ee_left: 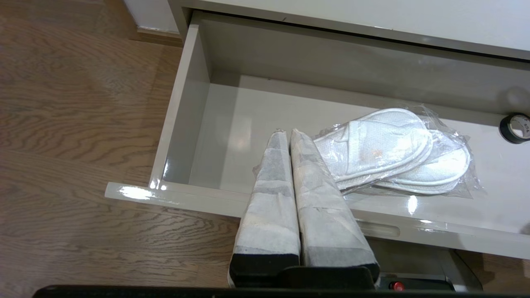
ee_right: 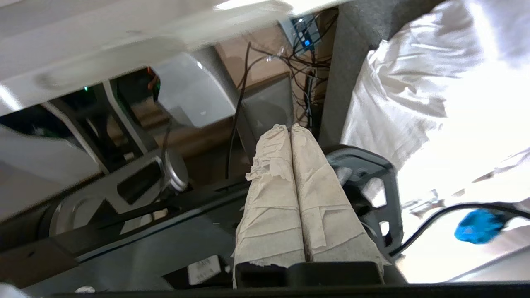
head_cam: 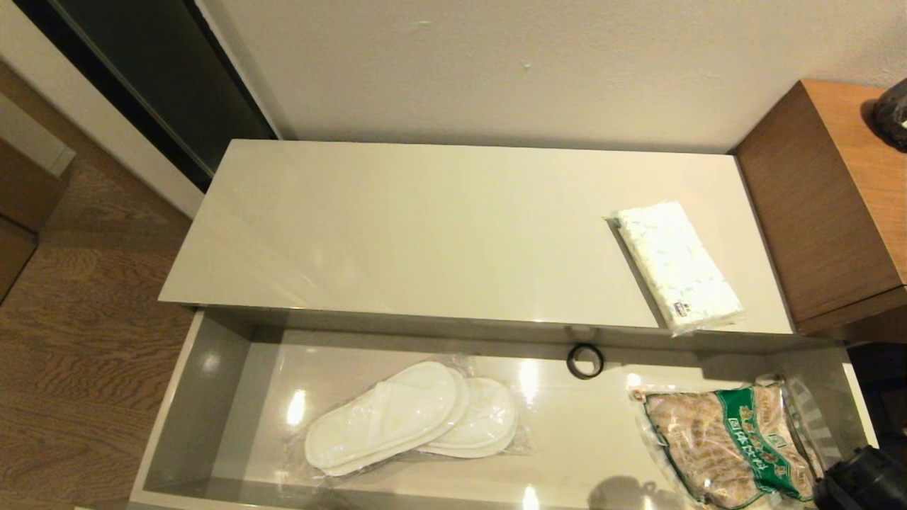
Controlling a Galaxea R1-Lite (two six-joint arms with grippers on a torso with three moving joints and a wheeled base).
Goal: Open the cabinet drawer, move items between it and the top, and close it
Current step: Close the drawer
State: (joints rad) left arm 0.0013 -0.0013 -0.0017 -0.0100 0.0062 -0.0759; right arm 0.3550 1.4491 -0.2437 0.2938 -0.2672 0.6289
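Note:
The wide cabinet drawer stands pulled out, its grey-beige inside showing. A pair of white slippers in clear wrap lies flat in its left-middle part. The white tissue pack rests on the glossy cream top, near the right front corner. My left gripper is shut and empty; it hovers over the drawer's front rim, its tips just beside the slippers. My right gripper is shut and empty, hanging low beside the robot's base, away from the cabinet.
A brown snack bag with a green band lies in the drawer's right end. A small black ring sits at the drawer's back. The taller brown wooden unit stands to the right. Wood floor lies left.

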